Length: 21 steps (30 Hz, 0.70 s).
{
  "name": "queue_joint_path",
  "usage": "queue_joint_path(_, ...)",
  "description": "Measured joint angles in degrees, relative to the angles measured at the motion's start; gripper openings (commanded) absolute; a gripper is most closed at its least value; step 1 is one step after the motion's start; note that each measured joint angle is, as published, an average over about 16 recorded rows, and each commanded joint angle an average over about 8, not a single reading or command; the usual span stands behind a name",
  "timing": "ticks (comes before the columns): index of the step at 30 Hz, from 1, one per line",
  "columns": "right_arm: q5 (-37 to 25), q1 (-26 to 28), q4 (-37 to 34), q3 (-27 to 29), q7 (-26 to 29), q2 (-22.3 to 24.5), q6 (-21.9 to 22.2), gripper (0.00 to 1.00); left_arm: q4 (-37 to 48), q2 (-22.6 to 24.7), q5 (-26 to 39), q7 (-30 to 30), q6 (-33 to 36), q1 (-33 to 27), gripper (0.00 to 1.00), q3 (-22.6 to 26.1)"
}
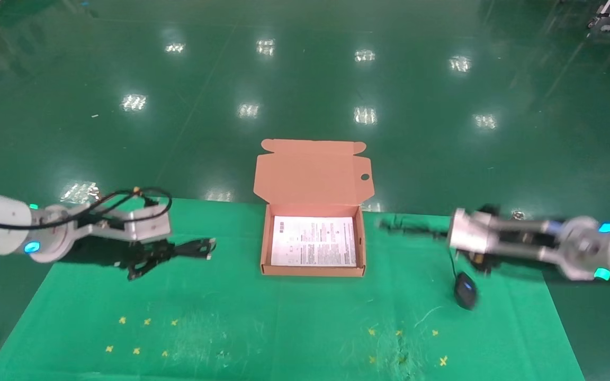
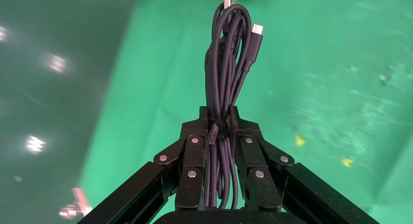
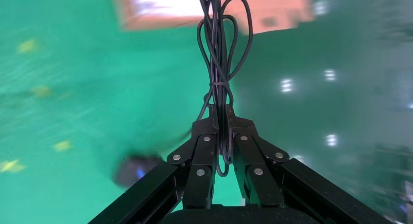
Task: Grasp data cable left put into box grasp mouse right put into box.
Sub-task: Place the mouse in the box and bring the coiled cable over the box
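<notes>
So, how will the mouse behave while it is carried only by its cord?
The mouse hangs below the right gripper, which pinches only its bundled cord. It will probably swing and twist. The thin cord looks floppy, so the landing spot in the box may be imprecise.

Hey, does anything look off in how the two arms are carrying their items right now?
The right gripper is shut on the mouse's bundled cord, not its body; the mouse dangles below.

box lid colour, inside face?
Plain salmon-orange cardboard, one small round hole; the box lid shows best in the head view.
</notes>
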Motion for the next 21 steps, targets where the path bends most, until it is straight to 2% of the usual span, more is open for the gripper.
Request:
queue_joint_path(4, 0.86, 3.18, 0.17, 1.56, 1.18, -1.12, 1.35, 0.00, -2.89, 0.39, 1.62, -1.61, -1.20, -1.27, 0.00, -0.12)
queue_joint_path(9, 2.04, 7.75, -1.30, 2.77, 1.23, -4.69, 3.43, 0.00, -4.37, 1.96, 3.81, -2.59, -3.39, -3.47, 0.00, -0.26)
queue_joint_path(21, 5.29, 17.02, -10.63, 3.71, -4.14, -14.91, 8.51, 0.00, -0.77, 7.16, 7.38, -1.32, -9.61, -10.02, 0.00, -1.02)
